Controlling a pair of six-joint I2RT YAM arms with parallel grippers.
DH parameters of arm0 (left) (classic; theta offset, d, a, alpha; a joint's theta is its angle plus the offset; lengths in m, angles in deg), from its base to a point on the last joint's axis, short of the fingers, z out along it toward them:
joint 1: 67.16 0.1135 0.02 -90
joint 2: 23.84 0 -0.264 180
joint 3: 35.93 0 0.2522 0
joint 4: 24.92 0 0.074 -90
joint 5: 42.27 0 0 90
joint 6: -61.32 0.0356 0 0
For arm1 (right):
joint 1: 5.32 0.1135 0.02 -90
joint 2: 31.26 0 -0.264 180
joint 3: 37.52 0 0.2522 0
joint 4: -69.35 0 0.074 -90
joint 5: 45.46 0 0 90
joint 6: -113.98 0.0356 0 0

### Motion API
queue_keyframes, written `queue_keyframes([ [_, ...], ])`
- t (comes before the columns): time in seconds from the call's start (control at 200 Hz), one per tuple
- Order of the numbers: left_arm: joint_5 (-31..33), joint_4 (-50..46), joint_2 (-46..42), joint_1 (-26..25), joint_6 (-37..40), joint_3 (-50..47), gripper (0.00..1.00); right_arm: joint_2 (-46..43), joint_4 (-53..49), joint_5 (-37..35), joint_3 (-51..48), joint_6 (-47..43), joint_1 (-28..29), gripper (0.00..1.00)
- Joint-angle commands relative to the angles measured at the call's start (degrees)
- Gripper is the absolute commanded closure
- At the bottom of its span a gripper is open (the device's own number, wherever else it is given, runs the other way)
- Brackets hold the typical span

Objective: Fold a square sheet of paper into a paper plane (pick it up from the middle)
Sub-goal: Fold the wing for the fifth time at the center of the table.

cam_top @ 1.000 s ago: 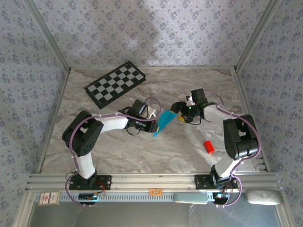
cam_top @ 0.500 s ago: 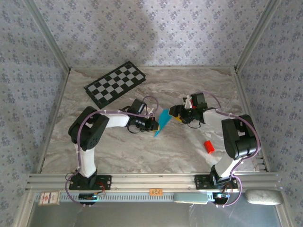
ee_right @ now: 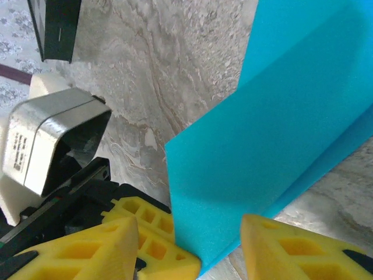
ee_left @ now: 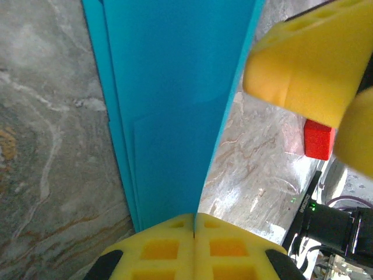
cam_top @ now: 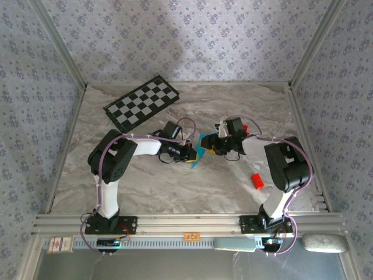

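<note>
Pinching the creased cyan paper, left hand presses foam pads together; right hand straddles it, spread.

Left arm and right arm: white links, black joints.
Purple cables loop along both; fingers are yellow foam blocks with square holes.

Left arm: elbow bent, forearm reaching right.
Left gripper: pads pressed together, pinching paper.
Right arm: bent, forearm reaching left.
Right gripper: fingers apart, straddling paper edge.
</note>
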Motion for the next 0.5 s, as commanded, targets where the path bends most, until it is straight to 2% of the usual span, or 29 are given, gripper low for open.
queue_keyframes([
  [0.0,-1.32,-1.06,1.7,0.29,-0.93,1.27,1.0,1.24,2.02,1.97,0.86,-1.13,0.92,0.51],
  [0.495,-0.17,0.39,1.31,0.83,-2.46,-0.15,1.0,5.71,3.59,1.73,3.49,-1.13,2.2,0.56],
])
